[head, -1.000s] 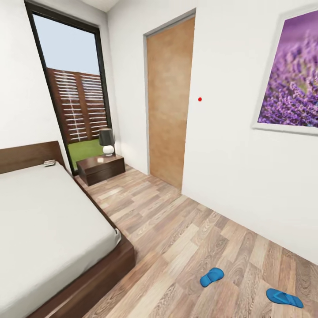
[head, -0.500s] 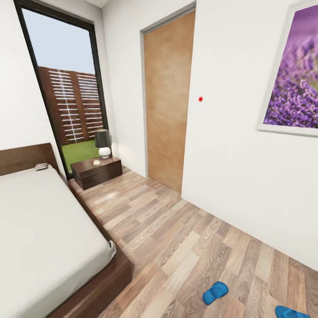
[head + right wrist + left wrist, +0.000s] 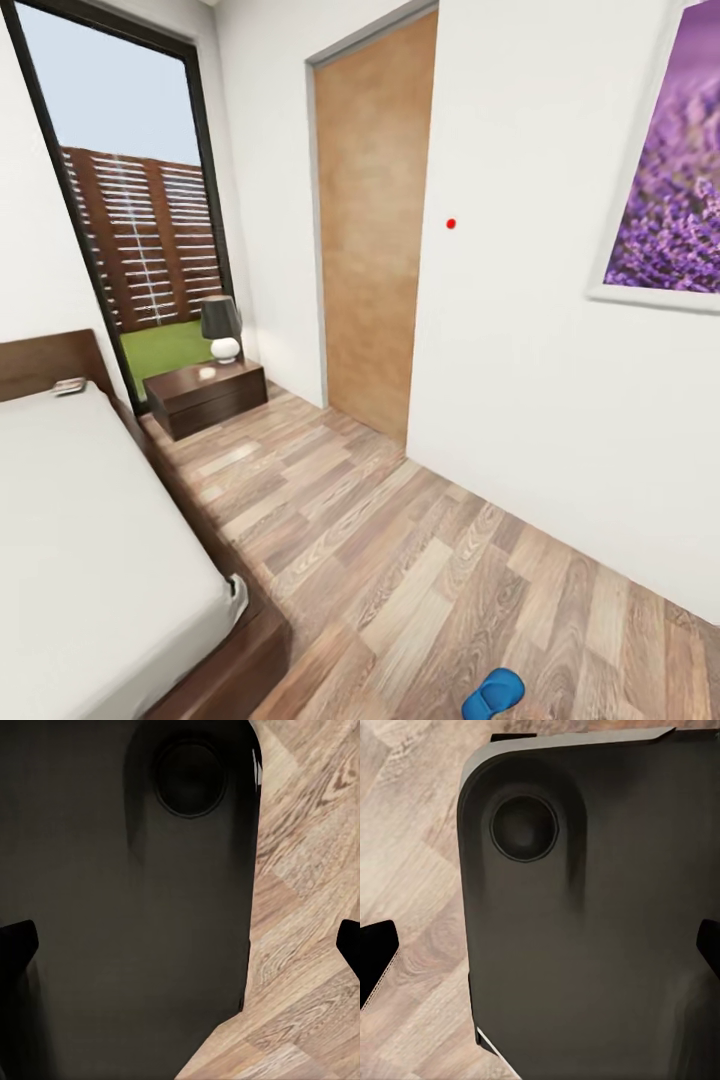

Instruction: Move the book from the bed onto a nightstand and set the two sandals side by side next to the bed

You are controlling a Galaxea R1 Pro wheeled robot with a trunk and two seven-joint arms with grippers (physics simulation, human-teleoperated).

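Note:
In the head view the bed (image 3: 90,560) with its pale mattress lies at the left. The book (image 3: 70,385) rests on the mattress near the headboard. Beyond the bed's far corner a dark nightstand (image 3: 205,396) stands by the window. One blue sandal (image 3: 495,693) lies on the wood floor at the lower edge, partly cut off. My left gripper (image 3: 540,952) hangs open over my dark base, its fingertips (image 3: 375,960) wide apart. My right gripper (image 3: 180,945) is open the same way, with nothing between its fingers.
A lamp (image 3: 220,328) and a small pale object stand on the nightstand. A brown door (image 3: 370,220) is set in the white wall at the right, with a purple picture (image 3: 675,190) further along. Wood floor (image 3: 380,540) runs between bed and wall.
The camera has moved forward, so the whole view has shifted. The right-hand sandal is no longer in the picture, and the other now sits at the lower edge.

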